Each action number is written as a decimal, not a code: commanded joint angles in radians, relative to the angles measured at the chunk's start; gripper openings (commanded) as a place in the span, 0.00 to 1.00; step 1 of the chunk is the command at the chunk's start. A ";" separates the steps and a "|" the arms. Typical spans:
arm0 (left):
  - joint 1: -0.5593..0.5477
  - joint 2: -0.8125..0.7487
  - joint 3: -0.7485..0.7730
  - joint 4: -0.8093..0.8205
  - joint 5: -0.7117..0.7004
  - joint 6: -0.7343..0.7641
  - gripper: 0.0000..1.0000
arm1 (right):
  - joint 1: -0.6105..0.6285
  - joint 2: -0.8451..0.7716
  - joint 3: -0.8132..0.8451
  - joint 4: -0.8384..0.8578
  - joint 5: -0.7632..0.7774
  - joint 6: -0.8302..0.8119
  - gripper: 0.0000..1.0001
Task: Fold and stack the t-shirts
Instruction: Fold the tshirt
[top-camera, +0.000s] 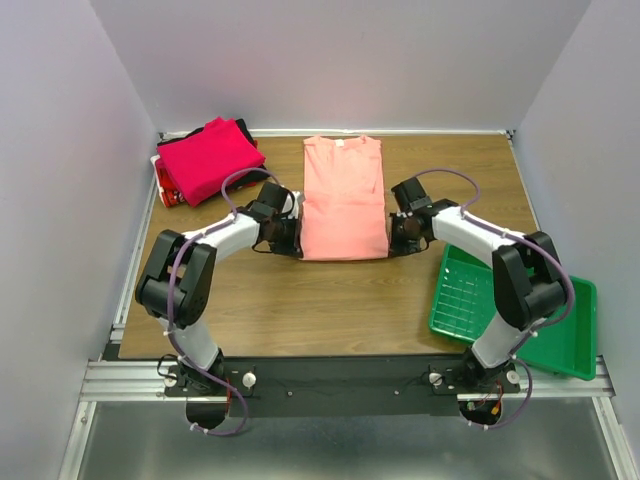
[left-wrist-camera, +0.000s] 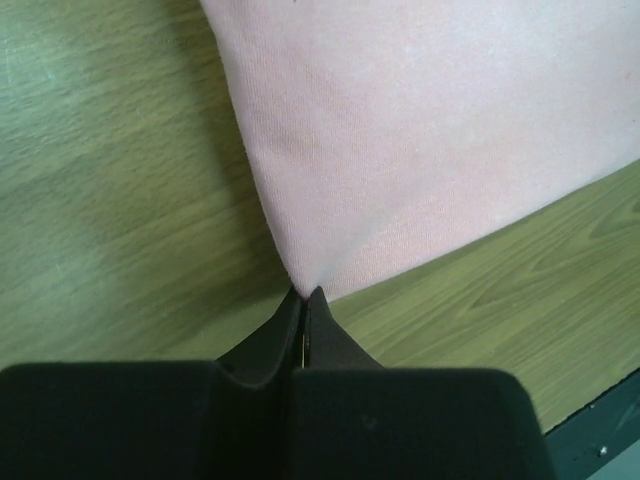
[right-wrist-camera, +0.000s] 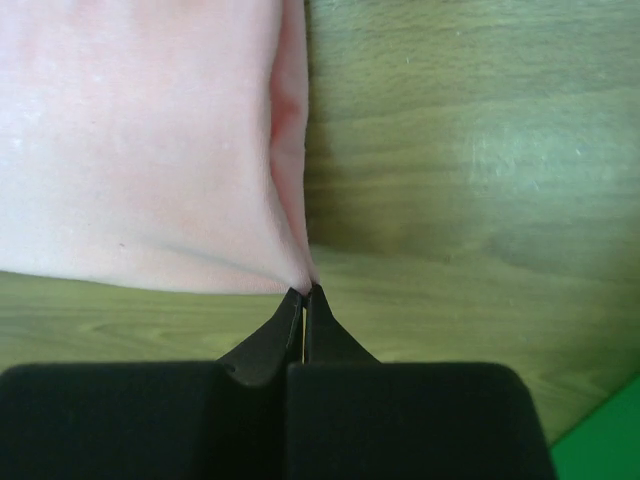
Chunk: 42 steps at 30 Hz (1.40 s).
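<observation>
A: Wood-grain table (top-camera: 330, 310), pale walls round it, and we go straight to the fingertips. The left gripper (left-wrist-camera: 305, 300) is clamped tight, with a pinch of cloth between the tips.

B: Same on the other side. The right gripper (right-wrist-camera: 305, 297) is clenched on its own corner. Both hold the pink shirt (top-camera: 345, 200) at its near edge, one corner each.

A: That shirt lies mid-table, flat, already narrowed to a long strip. Its long axis runs straight away from the arms: collar at the far end, hem at the near end where the grippers are.

B: So everything ahead of both grippers is shirt. My read is that the near edge has to travel up and over toward the collar, halving the length. Both arms go together or the fold skews.

A: Neither arm is nearer. They mirror each other, left on the left corner, right on the right.

B: Now the surroundings. A stack (top-camera: 210, 158) of folded shirts sits at the far left, magenta on top, red and black edges peeking out. It's well apart from the pink one and off the fold path.

A: The left arm is the nearer one to that stack, I'd say.

B: A green tray (top-camera: 510, 310) sits at the near right edge, under the right arm's elbow. Nothing lies on the shirt between hem and collar.
</observation>
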 joint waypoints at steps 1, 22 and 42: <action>0.002 -0.091 -0.020 -0.084 -0.045 0.028 0.00 | -0.004 -0.104 0.003 -0.112 0.046 -0.031 0.00; -0.043 -0.632 -0.025 -0.409 0.008 -0.164 0.00 | 0.054 -0.537 0.132 -0.500 0.137 0.121 0.01; 0.029 -0.427 0.077 -0.305 0.033 -0.092 0.00 | 0.056 -0.306 0.248 -0.300 0.339 0.136 0.00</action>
